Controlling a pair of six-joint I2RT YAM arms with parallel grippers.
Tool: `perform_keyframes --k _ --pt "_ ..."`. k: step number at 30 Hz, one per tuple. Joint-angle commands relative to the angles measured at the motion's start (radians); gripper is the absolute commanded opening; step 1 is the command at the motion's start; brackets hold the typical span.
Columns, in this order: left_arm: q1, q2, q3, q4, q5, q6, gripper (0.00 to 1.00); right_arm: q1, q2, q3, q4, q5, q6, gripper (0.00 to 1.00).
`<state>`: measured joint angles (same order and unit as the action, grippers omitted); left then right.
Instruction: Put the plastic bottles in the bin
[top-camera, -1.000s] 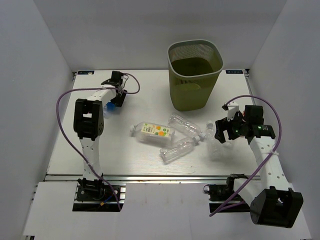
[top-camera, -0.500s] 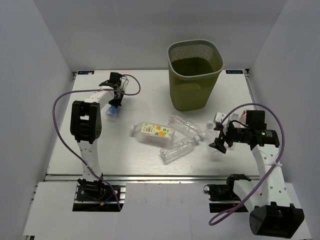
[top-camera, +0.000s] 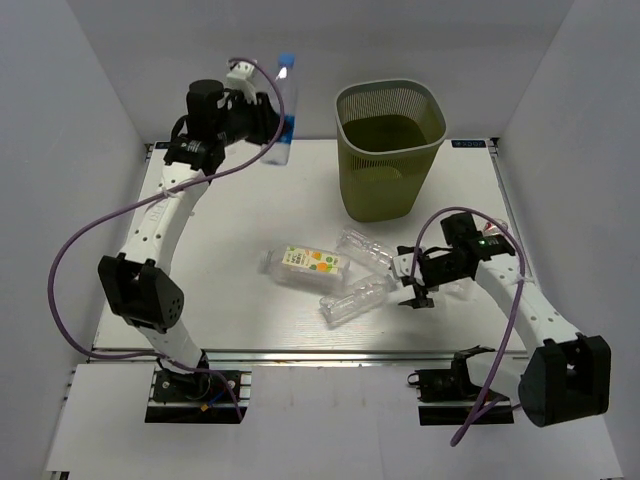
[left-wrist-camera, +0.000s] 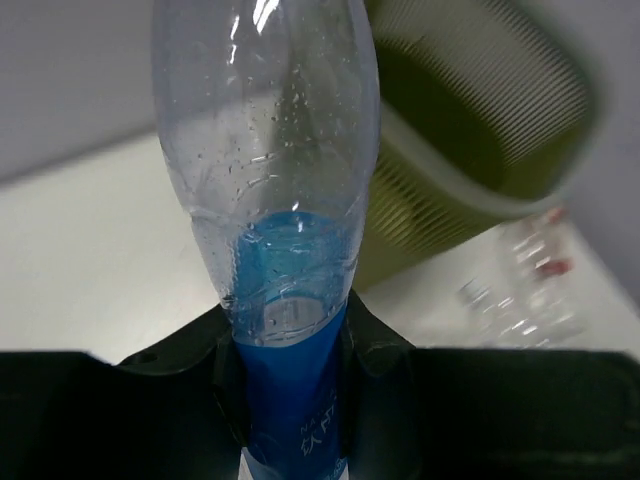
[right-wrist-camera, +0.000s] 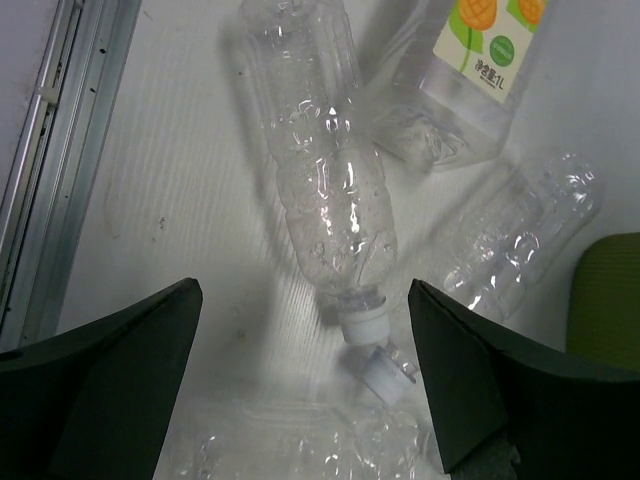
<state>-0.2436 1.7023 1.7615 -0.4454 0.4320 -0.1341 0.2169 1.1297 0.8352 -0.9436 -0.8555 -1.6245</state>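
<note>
Near the front edge of the table, the right gripper hangs spread wide over a clear bottle, placed to straddle it; three others lie loose alongside at 5 o'clock of centre (the orange-labelled bottle among them). At 11 o'clock the left gripper pinches a blue-labelled bottle near upright, held high, with open air between it and the bin at 1 o'clock.

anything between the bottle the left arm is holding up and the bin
Nothing visible. The blue-labelled bottle is held in the air to the left of the bin, with only open space between them.
</note>
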Motion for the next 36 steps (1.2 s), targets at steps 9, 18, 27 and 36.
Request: perform_keyframes --k 9,18,27,36 --pt "-0.124 0.351 0.533 0.804 0.218 -0.659 0.0 0.18 0.005 -0.01 0.345 0.179 0.422 0.9" --pt "-0.238 0.594 0.65 0.821 0.05 -0.665 0.11 0.22 -0.005 -0.056 0.417 0.282 0.52 0.88" --pt "-0.273 0.582 0.699 0.683 -0.03 -0.553 1.0 0.228 0.014 -0.082 0.467 0.351 0.488 0.9" --pt "-0.273 0.219 0.479 0.359 -0.128 -0.288 1.0 0.262 0.154 -0.054 0.436 0.309 0.261 0.9"
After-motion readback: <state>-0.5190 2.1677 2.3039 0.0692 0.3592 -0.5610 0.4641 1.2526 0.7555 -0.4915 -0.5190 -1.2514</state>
